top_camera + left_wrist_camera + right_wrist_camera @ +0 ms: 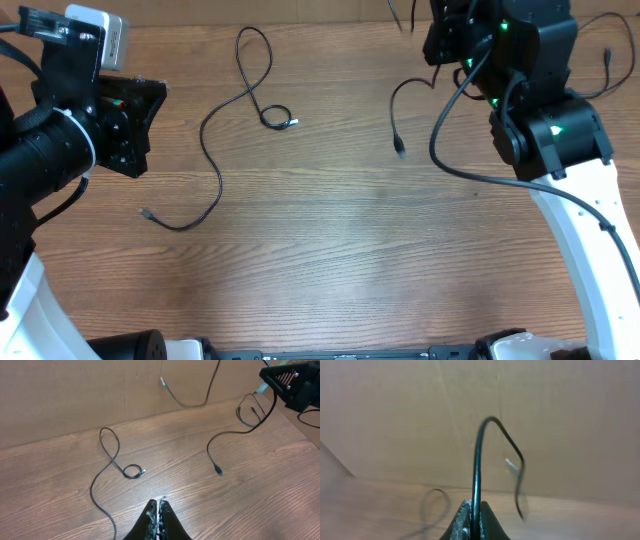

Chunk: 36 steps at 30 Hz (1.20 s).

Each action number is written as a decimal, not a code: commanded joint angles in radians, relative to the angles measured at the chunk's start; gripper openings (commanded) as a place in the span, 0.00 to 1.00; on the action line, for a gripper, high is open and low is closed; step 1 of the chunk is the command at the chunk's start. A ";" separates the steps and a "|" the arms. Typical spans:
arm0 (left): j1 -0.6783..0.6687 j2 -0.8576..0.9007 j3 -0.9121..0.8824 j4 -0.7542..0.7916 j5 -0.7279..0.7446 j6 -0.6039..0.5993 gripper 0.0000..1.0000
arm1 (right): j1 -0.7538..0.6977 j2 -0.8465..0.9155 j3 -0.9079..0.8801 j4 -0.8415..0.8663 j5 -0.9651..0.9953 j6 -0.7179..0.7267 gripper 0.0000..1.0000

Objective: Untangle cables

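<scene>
One thin black cable lies on the wooden table, looped at the back with a silver-tipped plug by a small coil. It also shows in the left wrist view. My left gripper is shut and empty, above bare wood. My right gripper is shut on a second black cable and holds it in the air. That cable hangs down at the right, its plug end near the table and its silver tip arching up.
A brown cardboard wall runs along the back of the table. Thicker black robot wiring curves under the right arm. The left arm fills the left edge.
</scene>
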 commanded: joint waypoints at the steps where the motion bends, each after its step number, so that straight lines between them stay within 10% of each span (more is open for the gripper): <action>1: 0.003 0.002 -0.003 0.002 -0.003 0.022 0.04 | -0.035 0.035 -0.001 -0.003 -0.018 -0.241 0.04; 36: 0.003 0.002 -0.003 0.002 -0.002 -0.011 0.04 | -0.943 0.311 0.105 0.090 -0.304 -0.249 0.04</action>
